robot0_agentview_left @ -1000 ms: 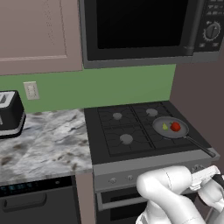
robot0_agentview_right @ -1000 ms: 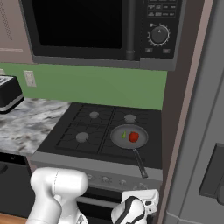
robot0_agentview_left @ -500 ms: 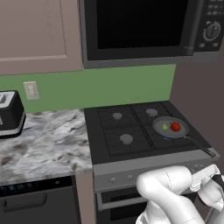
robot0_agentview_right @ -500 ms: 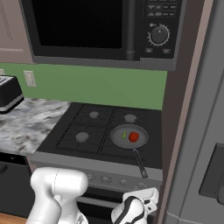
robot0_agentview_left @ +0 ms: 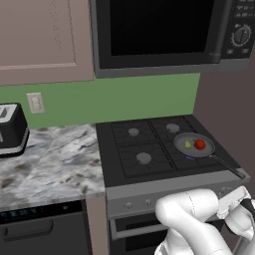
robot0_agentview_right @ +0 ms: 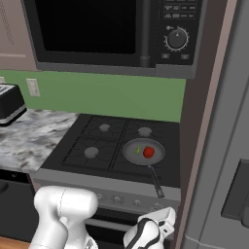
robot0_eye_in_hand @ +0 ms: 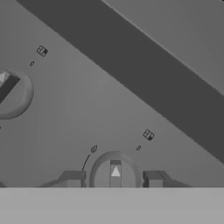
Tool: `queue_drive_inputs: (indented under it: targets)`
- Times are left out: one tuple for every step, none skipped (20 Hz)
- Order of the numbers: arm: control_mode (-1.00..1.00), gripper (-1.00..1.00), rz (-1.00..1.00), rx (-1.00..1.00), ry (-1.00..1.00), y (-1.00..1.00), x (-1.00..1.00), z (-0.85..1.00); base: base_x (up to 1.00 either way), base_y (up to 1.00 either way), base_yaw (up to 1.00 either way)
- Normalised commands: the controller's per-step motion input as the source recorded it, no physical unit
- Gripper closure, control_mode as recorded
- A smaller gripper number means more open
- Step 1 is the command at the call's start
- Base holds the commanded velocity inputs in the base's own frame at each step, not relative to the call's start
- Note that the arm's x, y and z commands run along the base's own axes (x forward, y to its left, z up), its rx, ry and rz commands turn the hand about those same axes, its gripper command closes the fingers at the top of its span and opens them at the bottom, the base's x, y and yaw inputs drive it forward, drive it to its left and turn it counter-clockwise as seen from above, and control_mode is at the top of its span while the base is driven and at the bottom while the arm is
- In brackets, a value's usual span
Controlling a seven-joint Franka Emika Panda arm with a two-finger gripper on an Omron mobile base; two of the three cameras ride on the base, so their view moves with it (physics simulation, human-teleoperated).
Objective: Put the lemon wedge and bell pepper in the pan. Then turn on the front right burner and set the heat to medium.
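Your tool (robot0_eye_in_hand: pixel 113 178) has its two fingertips (robot0_eye_in_hand: pixel 73 178) straddling one stove knob (robot0_eye_in_hand: pixel 114 171), pinching it, with a second knob (robot0_eye_in_hand: pixel 12 94) off to its side. Above the tool sits one pan (robot0_agentview_left: pixel 193 145) on the front right burner, one of four, holding one bell pepper (robot0_agentview_left: pixel 200 144) and one lemon wedge (robot0_agentview_left: pixel 188 144).

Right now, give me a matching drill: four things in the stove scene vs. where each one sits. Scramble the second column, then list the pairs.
Things:
1. bell pepper
2. toaster
3. microwave
4. gripper

Places:
A. on the marble counter, far left
B. at a round knob on the stove's front panel, a finger on each side
C. in the pan, beside the lemon wedge
D. mounted above the cooktop

Pairs: 1-C, 2-A, 3-D, 4-B
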Motion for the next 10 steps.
queue_drive_inputs:
  targets:
    - [-1.00,1.00,0.00,-0.13,0.00,0.00,0.00,0.00,0.00,0.00,0.00]
    - [-1.00,1.00,0.00,-0.13,0.00,0.00,0.00,0.00,0.00,0.00,0.00]
    - [-1.00,1.00,0.00,-0.13,0.00,-0.02,0.00,0.00,0.00,0.00,0.00]
    - [-1.00,1.00,0.00,-0.13,0.00,-0.01,0.00,0.00,0.00,0.00,0.00]
    - [-1.00,1.00,0.00,-0.13,0.00,-0.01,0.00,0.00,0.00,0.00,0.00]
    - [-1.00,1.00,0.00,-0.13,0.00,-0.04,0.00,0.00,0.00,0.00,0.00]
    - [-1.00,1.00,0.00,-0.13,0.00,-0.03,0.00,0.00,0.00,0.00,0.00]
    - [-1.00,1.00,0.00,-0.13,0.00,-0.04,0.00,0.00,0.00,0.00,0.00]
    - [-1.00,1.00,0.00,-0.13,0.00,-0.05,0.00,0.00,0.00,0.00,0.00]
    - [-1.00,1.00,0.00,-0.13,0.00,-0.05,0.00,0.00,0.00,0.00,0.00]
